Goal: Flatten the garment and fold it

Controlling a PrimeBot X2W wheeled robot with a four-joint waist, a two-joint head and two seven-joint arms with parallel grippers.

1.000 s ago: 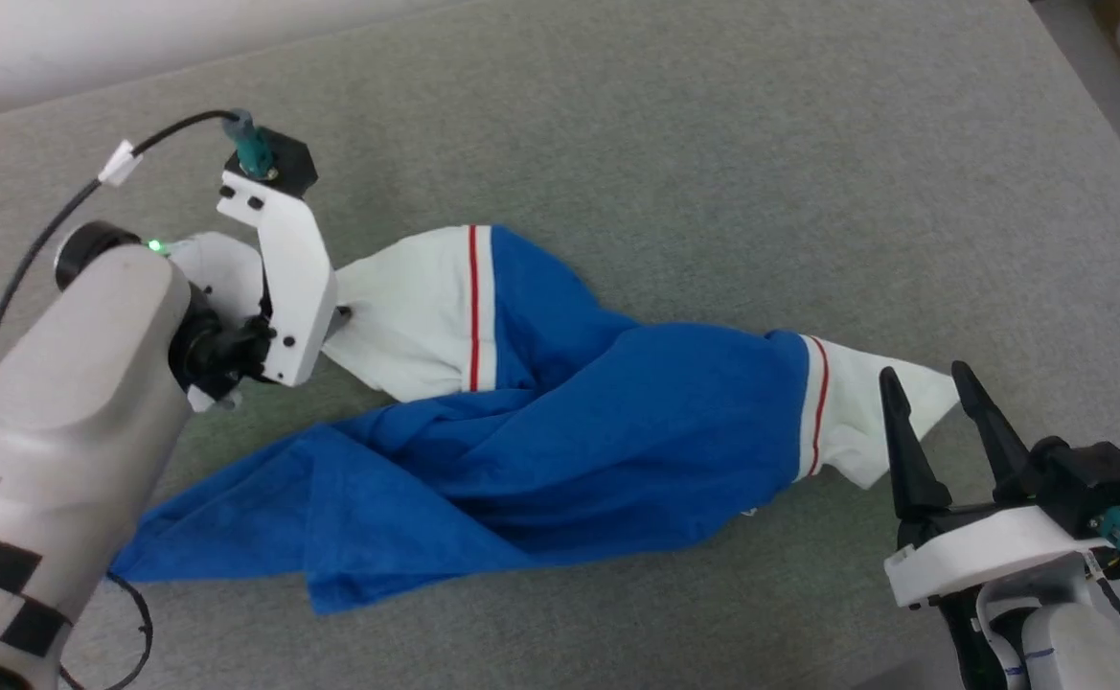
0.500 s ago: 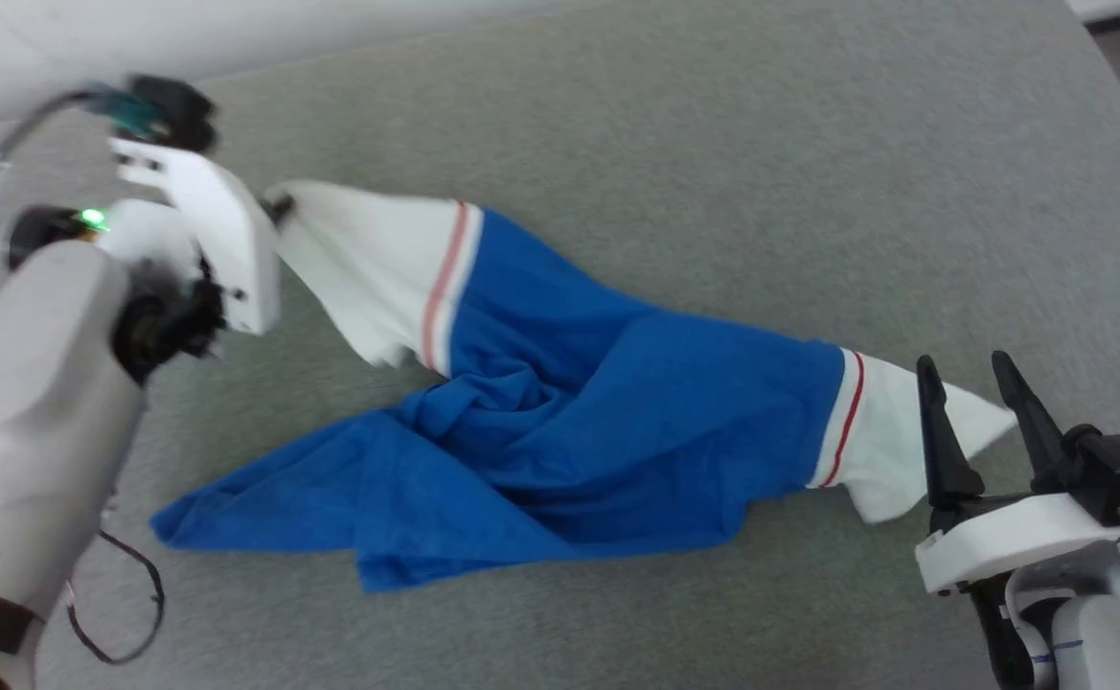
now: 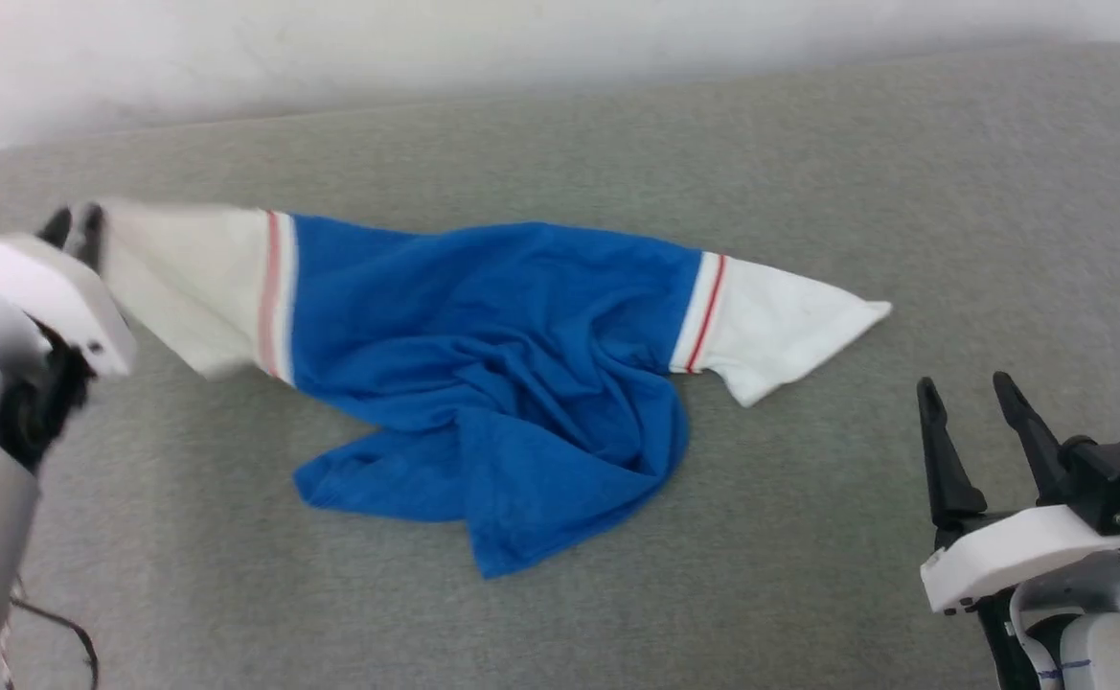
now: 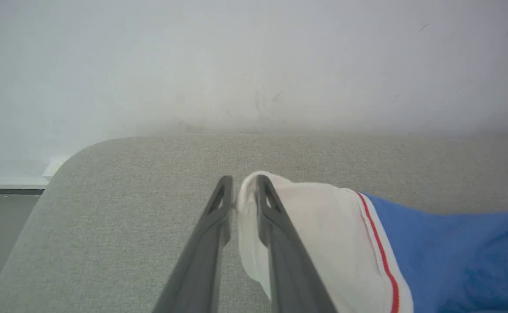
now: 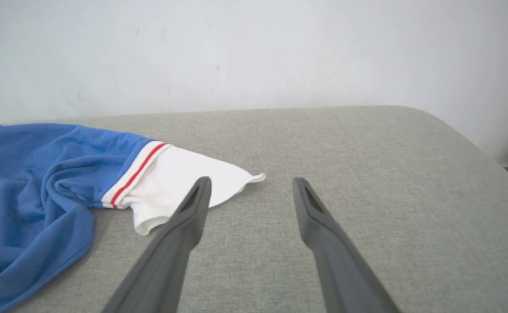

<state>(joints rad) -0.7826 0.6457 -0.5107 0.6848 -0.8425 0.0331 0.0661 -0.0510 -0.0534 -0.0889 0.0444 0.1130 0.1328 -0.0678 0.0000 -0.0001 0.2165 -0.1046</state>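
Note:
The garment (image 3: 502, 326) is a blue shirt with white sleeves and red-striped trim, lying crumpled on the grey table (image 3: 809, 575), its sleeves spread out left and right. My left gripper (image 3: 73, 228) at the far left is opening at the end of the left white sleeve (image 4: 323, 226); in the left wrist view the cloth is at the right one of the two narrow-set fingers (image 4: 240, 191). My right gripper (image 3: 967, 398) stands open at the lower right with nothing in it. Its fingers (image 5: 193, 208) sit just short of the right sleeve (image 5: 180, 178), apart from it.
A pale wall (image 3: 521, 48) runs along the table's far edge. The table's rounded left corner (image 4: 75, 152) and the floor beyond show in the left wrist view, the rounded right corner (image 5: 445, 126) in the right wrist view. A dark cable (image 3: 52, 623) hangs at lower left.
My left gripper has closed on the left sleeve and pulled it out to the left, stretching the shirt's top edge, and is now opening. The head view has shifted. The right gripper stays open.

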